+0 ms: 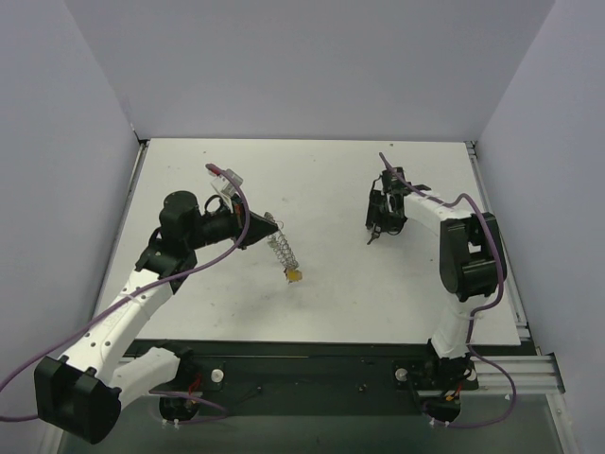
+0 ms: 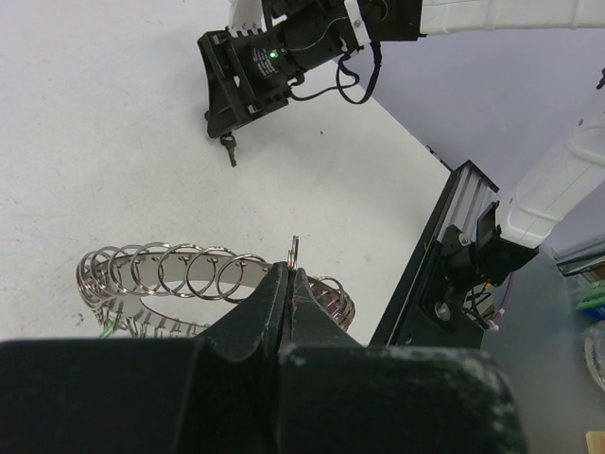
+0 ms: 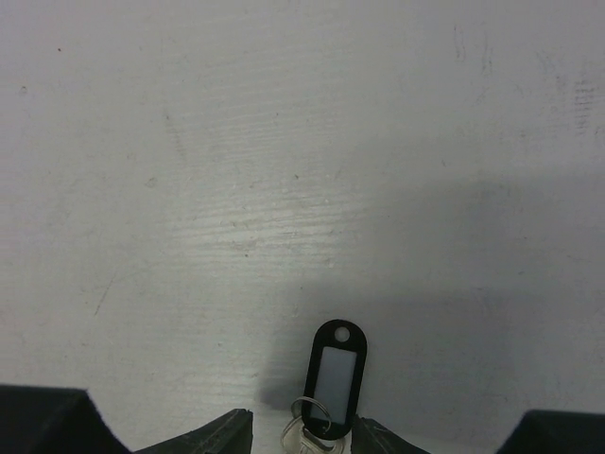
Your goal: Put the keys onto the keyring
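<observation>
My left gripper (image 1: 267, 228) is shut on the keyring (image 1: 282, 250), a silvery coil held well above the table. In the left wrist view the jaws (image 2: 291, 270) pinch one wire loop, and the keyring (image 2: 180, 272) curves away to the left. A yellow-headed key (image 1: 295, 275) hangs at the coil's lower end. My right gripper (image 1: 375, 230) points down at the table right of centre. A black-tagged key (image 3: 337, 376) with a small ring sits between its fingertips (image 3: 302, 433). The jaws stand apart and the left finger is clear of the key. The same black key (image 2: 229, 148) shows under that gripper.
The white table (image 1: 378, 303) is walled on three sides. A black and aluminium rail (image 1: 492, 364) with both arm bases runs along the near edge. The rail (image 2: 444, 227) lies close to the right of the keyring in the left wrist view.
</observation>
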Action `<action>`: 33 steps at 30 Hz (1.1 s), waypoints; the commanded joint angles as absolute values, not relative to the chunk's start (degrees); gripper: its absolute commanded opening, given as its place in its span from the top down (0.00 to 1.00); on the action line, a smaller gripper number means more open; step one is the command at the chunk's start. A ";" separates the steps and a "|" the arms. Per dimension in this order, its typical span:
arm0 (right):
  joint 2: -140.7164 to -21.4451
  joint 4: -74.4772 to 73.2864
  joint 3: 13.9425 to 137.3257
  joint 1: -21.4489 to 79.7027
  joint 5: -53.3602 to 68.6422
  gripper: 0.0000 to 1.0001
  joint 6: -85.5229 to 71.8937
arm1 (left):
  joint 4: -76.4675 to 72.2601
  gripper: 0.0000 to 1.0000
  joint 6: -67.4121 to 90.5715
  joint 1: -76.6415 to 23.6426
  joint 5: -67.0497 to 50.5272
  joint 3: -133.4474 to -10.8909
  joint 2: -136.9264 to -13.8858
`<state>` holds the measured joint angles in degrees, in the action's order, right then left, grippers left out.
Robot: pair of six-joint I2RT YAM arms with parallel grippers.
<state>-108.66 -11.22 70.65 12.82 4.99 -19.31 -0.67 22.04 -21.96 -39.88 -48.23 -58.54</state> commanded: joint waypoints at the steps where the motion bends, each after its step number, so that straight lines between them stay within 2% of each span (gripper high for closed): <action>1: -108.46 -10.64 72.77 12.92 3.43 0.56 -19.42 | -6.33 1.00 22.76 -21.62 -41.57 -48.69 -58.36; 15: -113.02 -9.05 74.36 12.92 4.74 0.59 -20.30 | -6.59 1.00 22.94 -21.53 -42.19 -48.52 -58.27; 21: -113.55 -10.02 73.83 13.01 5.62 0.73 -21.18 | -6.68 1.00 23.03 -21.53 -42.28 -48.60 -58.36; 24: -113.03 -10.20 72.78 13.01 6.50 0.90 -21.18 | -6.68 1.00 23.03 -21.53 -42.19 -48.69 -58.36; 25: -112.42 -10.20 72.60 13.09 6.59 1.00 -21.36 | -6.68 1.00 23.03 -21.53 -42.27 -48.69 -58.27; 33: -107.94 -9.93 69.09 14.06 10.72 1.00 -21.53 | -6.50 1.00 22.94 -21.53 -42.19 -48.69 -57.92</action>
<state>-111.39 -6.98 71.42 12.91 7.90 -21.04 -1.13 22.33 -21.96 -41.01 -48.23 -58.87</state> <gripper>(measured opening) 0.026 0.024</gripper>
